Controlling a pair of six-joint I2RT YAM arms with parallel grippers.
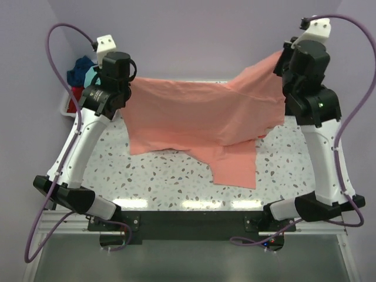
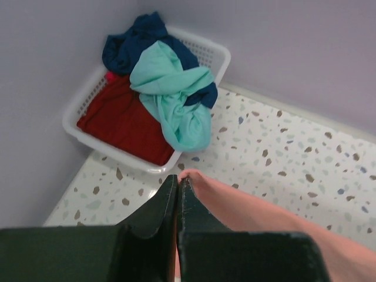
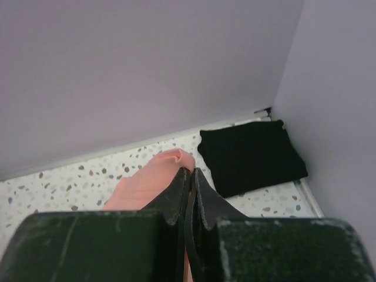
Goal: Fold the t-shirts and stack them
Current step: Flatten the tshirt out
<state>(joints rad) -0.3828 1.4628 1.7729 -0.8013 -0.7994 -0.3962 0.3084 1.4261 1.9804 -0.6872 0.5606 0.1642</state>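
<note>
One shirt out of five can be counted as done, going by what's visible. The biggest thing in view, the salmon-pink t-shirt (image 1: 200, 111), is held up in the air and stretched away from the white bin (image 2: 202, 50). Its lower part is draped onto the table (image 1: 164, 176). No fold has been made in it yet, so that step is judged to be only just underway.

The black t-shirt (image 3: 249, 154) is seen lying folded flat at the far table corner on the opposite side from the bin, well apart from it. It's probably meant as the base of the stack.

Three more are left crumpled inside the bin. The red t-shirt (image 2: 123, 120) is spread along the bottom, the teal t-shirt (image 2: 176, 100) is piled on top and spills over the rim, and the navy blue t-shirt (image 2: 135, 41) is bunched at the back.

The left gripper (image 2: 178, 182), just beside the bin's near edge, is pinched tight on one upper corner of the pink shirt. The right gripper (image 3: 191, 176), well apart from the bin and near the black shirt, is clamped on another part of the pink shirt's upper edge.
</note>
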